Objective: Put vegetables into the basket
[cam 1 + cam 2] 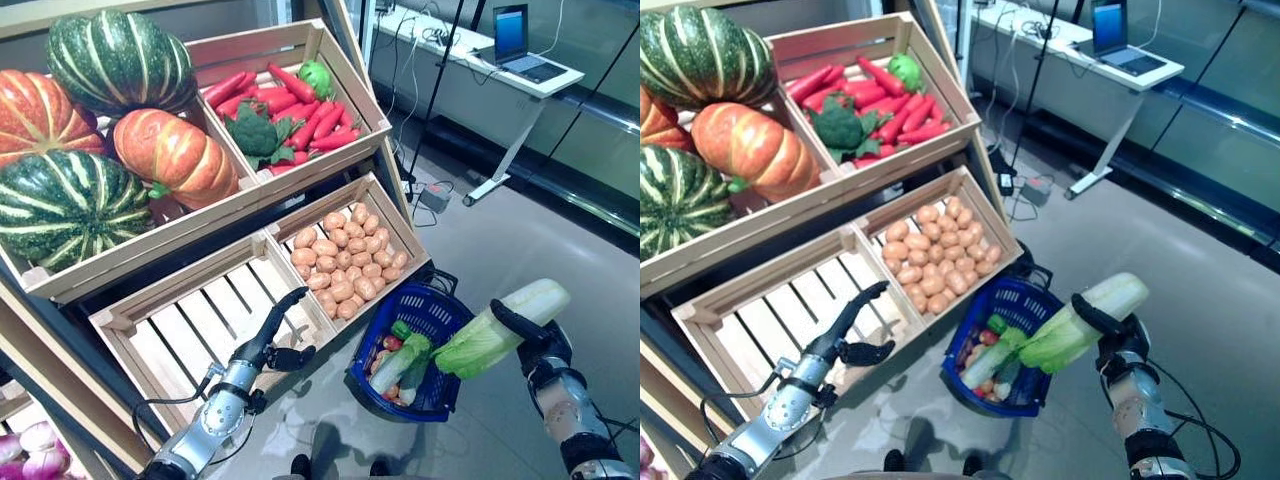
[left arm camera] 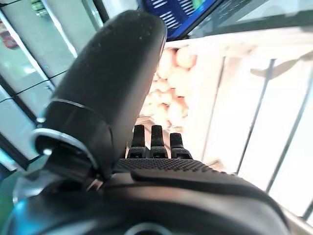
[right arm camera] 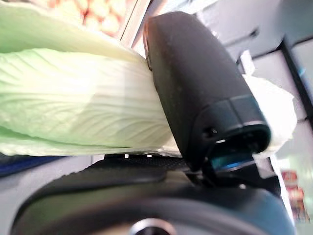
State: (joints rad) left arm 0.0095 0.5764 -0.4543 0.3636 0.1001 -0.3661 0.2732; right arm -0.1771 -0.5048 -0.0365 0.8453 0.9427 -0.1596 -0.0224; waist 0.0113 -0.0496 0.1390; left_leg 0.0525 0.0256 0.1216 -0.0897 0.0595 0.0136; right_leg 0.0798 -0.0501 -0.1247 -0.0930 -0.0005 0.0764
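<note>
My right hand is shut on a pale green napa cabbage, held tilted with its leafy end down over the right rim of the blue basket on the floor. In the right wrist view the cabbage fills the space past my thumb. The basket holds another cabbage and some small red and green vegetables. My left hand hovers open, fingers straight, over the empty slatted crate on the lower shelf; its fingers point toward the potatoes.
A wooden stand carries crates: potatoes lower right, red peppers with broccoli upper right, pumpkins upper left. A white desk with a laptop stands behind. Bare floor lies right of the basket.
</note>
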